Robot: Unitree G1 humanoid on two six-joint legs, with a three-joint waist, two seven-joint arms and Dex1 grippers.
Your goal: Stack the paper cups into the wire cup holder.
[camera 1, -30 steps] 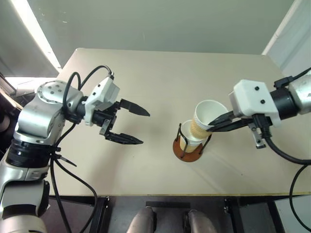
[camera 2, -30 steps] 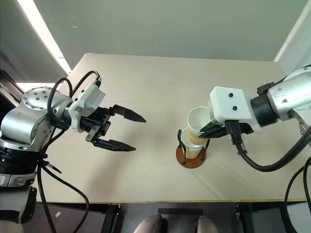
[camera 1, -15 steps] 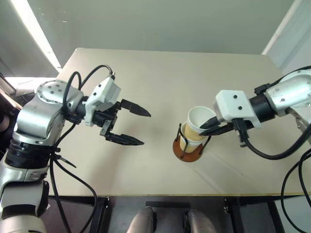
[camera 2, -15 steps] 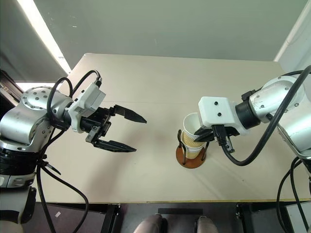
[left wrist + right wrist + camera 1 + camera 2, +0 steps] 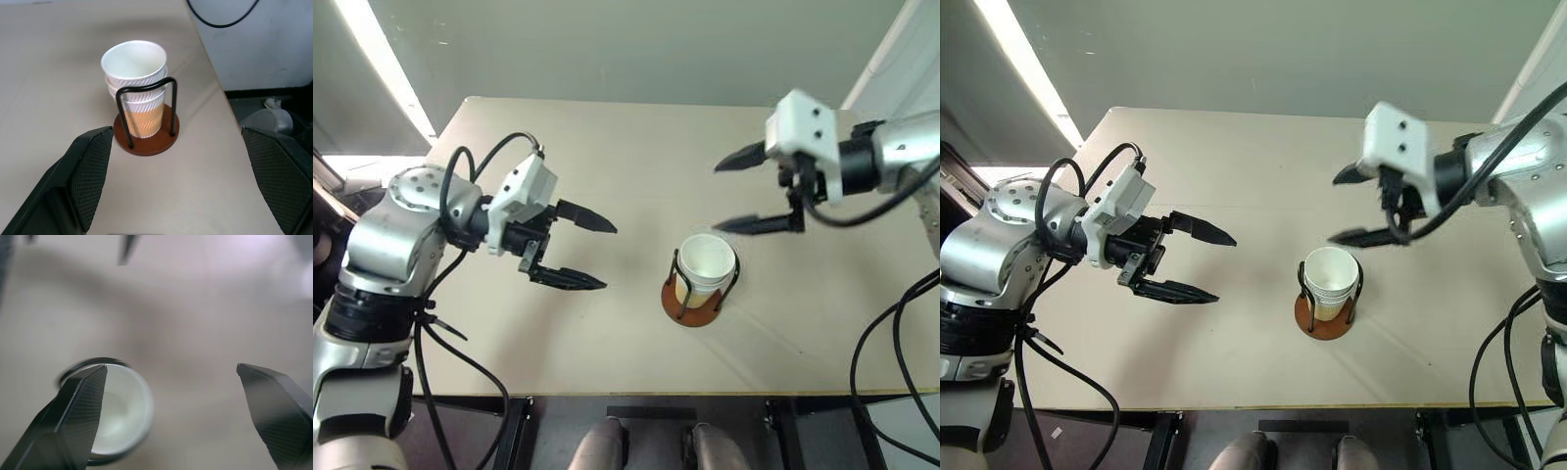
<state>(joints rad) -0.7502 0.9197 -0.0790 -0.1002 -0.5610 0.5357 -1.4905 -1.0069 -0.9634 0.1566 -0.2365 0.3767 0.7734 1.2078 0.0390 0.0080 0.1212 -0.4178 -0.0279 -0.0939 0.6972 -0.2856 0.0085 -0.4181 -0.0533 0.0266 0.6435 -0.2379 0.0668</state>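
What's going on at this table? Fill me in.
A two-armed robot is stacking paper cups into a wire cup holder on a beige table. The cups sit nested inside the wire loops. The right claw hangs open above and behind the stack, holding nothing. The left claw waits open and empty off to the side.

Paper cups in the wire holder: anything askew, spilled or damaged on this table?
Nothing stands out. The paper cups sit nested and upright inside the wire cup holder, which stands flat on the table. Both the left gripper and the right gripper are open and apart from the stack.
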